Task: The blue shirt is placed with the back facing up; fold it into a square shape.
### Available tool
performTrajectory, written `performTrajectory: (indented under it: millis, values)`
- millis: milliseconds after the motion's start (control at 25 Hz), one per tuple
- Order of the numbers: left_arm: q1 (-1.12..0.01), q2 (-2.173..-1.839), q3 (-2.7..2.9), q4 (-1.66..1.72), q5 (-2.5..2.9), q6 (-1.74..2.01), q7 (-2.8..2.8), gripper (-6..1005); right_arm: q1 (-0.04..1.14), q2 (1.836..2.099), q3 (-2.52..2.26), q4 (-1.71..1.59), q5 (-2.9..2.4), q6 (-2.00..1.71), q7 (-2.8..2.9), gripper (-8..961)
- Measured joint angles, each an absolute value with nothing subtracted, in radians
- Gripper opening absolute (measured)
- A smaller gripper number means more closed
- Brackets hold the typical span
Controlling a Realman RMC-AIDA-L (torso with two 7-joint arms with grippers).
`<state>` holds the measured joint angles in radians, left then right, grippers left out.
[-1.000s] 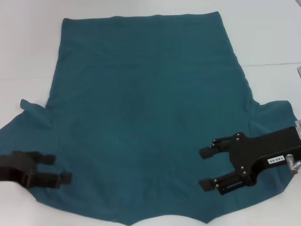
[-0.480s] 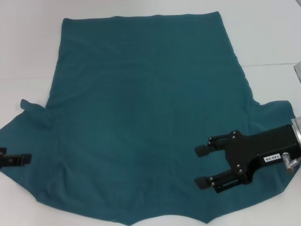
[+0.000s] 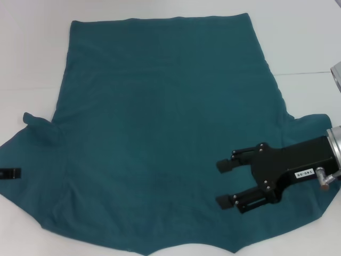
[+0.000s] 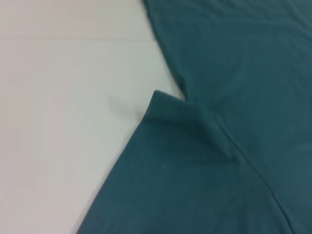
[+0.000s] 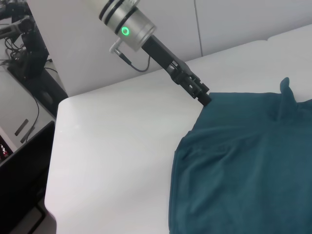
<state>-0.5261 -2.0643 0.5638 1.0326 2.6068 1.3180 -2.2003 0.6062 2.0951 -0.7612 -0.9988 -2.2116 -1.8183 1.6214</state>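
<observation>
Our right gripper (image 3: 224,183) has its two fingers spread apart, hovering over the right side of the blue shirt (image 3: 160,128) near its right sleeve. Our left gripper (image 5: 204,98) sits at the edge of the left sleeve; its fingers are parted. The shirt lies flat, plain side up, on the white table (image 3: 32,53), hem at the far end.
</observation>
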Motion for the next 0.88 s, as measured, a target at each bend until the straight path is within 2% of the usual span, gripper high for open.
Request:
performTrajectory:
  millis: [880]
  values:
    - [-0.528, -2.068, 0.563, 0.96, 2.645, 1.098, -2.231, 921, 0.62, 2.095, -0.762, -0.976, -2.21, -1.818, 1.625, 870]
